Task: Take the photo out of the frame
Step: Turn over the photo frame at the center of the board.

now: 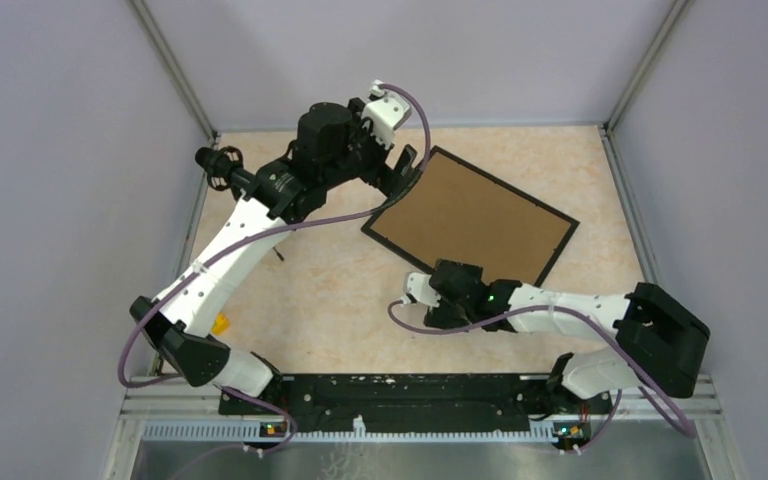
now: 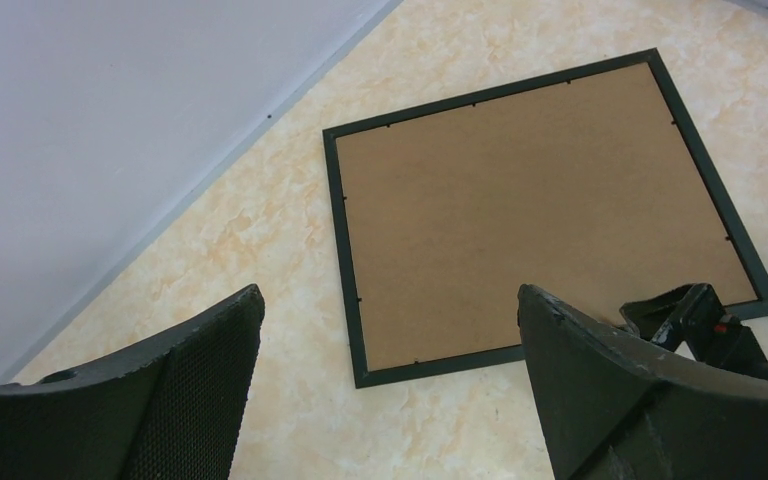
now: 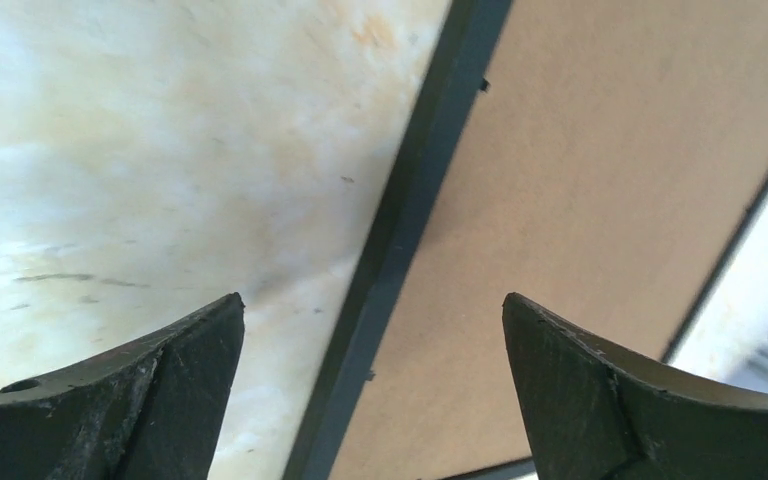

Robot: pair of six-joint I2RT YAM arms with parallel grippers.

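The frame (image 1: 470,218) lies face down on the table with its brown fibreboard back up and its thin black border all round. The photo is hidden. My left gripper (image 1: 407,170) is open and empty above the frame's far left corner; in the left wrist view (image 2: 390,300) the frame (image 2: 530,210) lies beyond the fingertips. My right gripper (image 1: 438,270) is open and empty at the frame's near left edge. In the right wrist view (image 3: 373,300) the jaws straddle the black border (image 3: 400,230), one finger over the table and the other over the brown back.
Purple walls close in the table on the left, back and right. A small yellow object (image 1: 222,323) lies by the left arm's base. The right gripper's tip (image 2: 700,315) shows at the frame's edge in the left wrist view. Marbled table (image 1: 320,290) lies left of the frame.
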